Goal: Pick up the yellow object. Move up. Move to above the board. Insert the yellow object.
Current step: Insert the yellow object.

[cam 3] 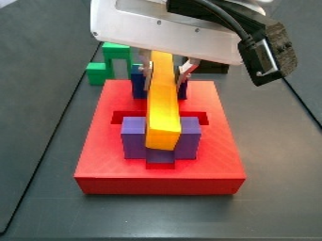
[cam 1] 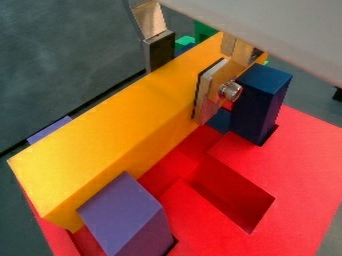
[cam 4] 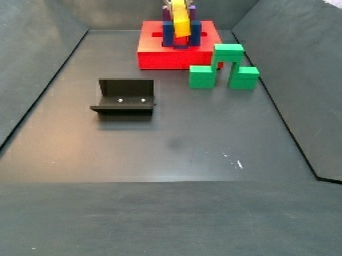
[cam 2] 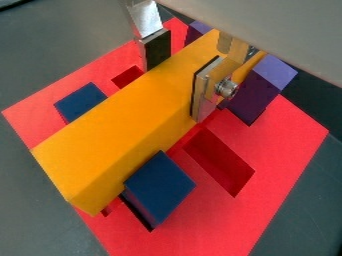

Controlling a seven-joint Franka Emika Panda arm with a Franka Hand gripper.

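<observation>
Fingers (cam 1: 201, 62) clamp the yellow object (cam 1: 120, 130), which sits low over the board (cam 3: 161, 169) near the tabletop's far edge, between the blue and purple posts (cam 3: 186, 139). Risk: slight misalignment jams the bar against a post or slot edge.

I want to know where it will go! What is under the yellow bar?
Under the yellow object, held by the gripper, is the red board. Blue and purple posts stand beside it. An open slot shows nearby. What lies directly beneath the bar is covered.
</observation>
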